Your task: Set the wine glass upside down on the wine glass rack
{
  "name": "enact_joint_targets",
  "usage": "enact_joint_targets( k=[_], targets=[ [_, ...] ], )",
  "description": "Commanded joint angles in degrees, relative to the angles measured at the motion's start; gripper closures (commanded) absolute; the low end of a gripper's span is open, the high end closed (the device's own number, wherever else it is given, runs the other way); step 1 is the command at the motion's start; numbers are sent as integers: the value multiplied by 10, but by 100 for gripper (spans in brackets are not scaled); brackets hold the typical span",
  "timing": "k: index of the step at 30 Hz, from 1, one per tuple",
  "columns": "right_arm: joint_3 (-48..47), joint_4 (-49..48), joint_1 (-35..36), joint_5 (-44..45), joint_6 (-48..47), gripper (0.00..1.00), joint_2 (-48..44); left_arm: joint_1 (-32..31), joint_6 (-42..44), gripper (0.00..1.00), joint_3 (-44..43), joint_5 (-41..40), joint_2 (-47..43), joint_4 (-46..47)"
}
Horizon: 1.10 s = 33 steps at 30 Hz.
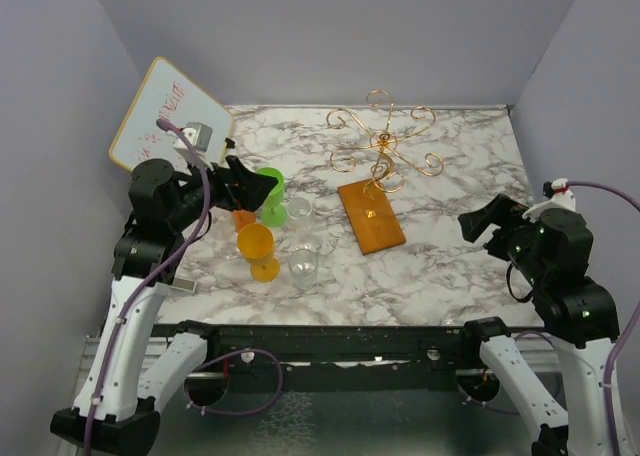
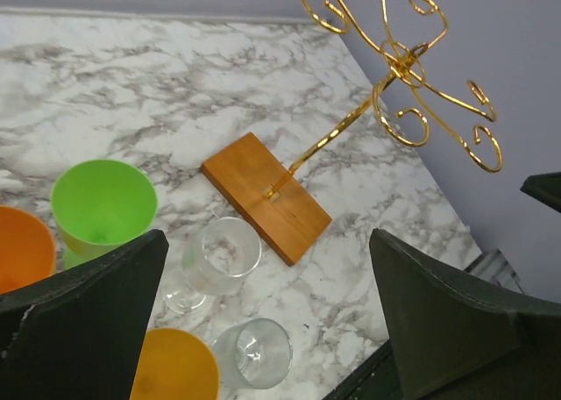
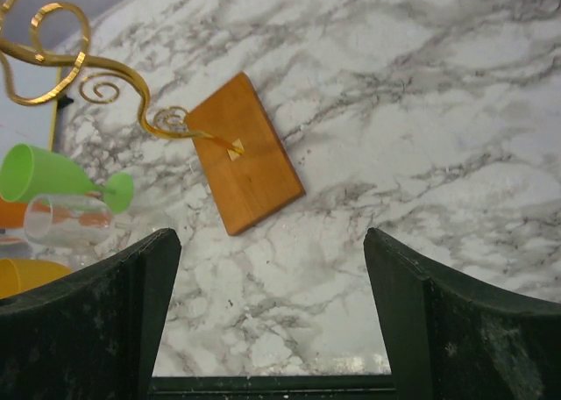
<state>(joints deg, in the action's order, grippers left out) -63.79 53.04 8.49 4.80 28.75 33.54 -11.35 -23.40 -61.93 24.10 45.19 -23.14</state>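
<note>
The wine glass rack has gold spiral wire arms (image 1: 382, 136) on an orange-brown wooden base (image 1: 371, 216) at mid-table; it also shows in the left wrist view (image 2: 266, 196) and the right wrist view (image 3: 244, 163). A clear wine glass (image 1: 299, 209) stands upright left of the base, seen from above in the left wrist view (image 2: 223, 255). My left gripper (image 1: 255, 186) is open and empty, above the group of glasses (image 2: 267, 312). My right gripper (image 1: 480, 224) is open and empty over bare marble right of the base (image 3: 272, 321).
A green stemmed glass (image 1: 271, 191), an orange goblet (image 1: 258, 251), another orange glass (image 1: 243, 217) and a clear tumbler (image 1: 303, 266) crowd round the wine glass. A white board with red writing (image 1: 170, 126) leans at the back left. Grey walls enclose the table.
</note>
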Motion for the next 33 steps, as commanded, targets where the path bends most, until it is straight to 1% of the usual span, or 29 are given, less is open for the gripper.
enact_joint_targets(
  k=[1, 3, 7, 8, 10, 11, 12, 13, 14, 16, 18, 21, 27, 32, 33],
  targets=[
    [49, 28, -3, -30, 47, 10, -9, -10, -12, 6, 6, 120, 69, -28],
    [61, 26, -3, -33, 47, 10, -4, -26, -2, 10, 10, 105, 82, -48],
    [98, 14, -3, -43, 66, 11, -2, -77, 6, 18, 14, 27, 88, -70],
    [110, 8, -3, -58, 73, 11, -2, -93, 3, 20, 15, 5, 97, -75],
    [137, -6, -4, -81, 93, 12, -3, -112, -18, 30, 16, -48, 114, -85],
    [149, -18, -3, -91, 101, 13, -4, -119, -42, 37, 9, -85, 127, -104],
    [161, -26, -3, -101, 110, 14, -4, -122, -77, 40, -6, -134, 140, -131],
    [170, -34, -3, -109, 117, 15, -4, -123, -110, 43, -18, -162, 150, -152],
    [179, -42, -4, -115, 123, 16, -3, -123, -132, 44, -22, -168, 155, -155],
    [198, -61, -3, -125, 134, 17, -3, -125, -150, 44, -26, -177, 165, -155],
    [213, -77, -3, -134, 143, 19, -1, -126, -151, 44, -29, -189, 180, -159],
    [232, -92, -3, -143, 150, 20, 3, -131, -144, 45, -34, -181, 212, -168],
    [250, -106, -3, -147, 148, 20, 9, -156, -140, 47, -47, -202, 267, -174],
    [251, -106, -3, -145, 140, 20, 16, -187, -132, 55, -80, -237, 313, -180],
    [252, -107, -3, -144, 138, 20, 16, -194, -130, 56, -91, -258, 323, -189]
  ],
)
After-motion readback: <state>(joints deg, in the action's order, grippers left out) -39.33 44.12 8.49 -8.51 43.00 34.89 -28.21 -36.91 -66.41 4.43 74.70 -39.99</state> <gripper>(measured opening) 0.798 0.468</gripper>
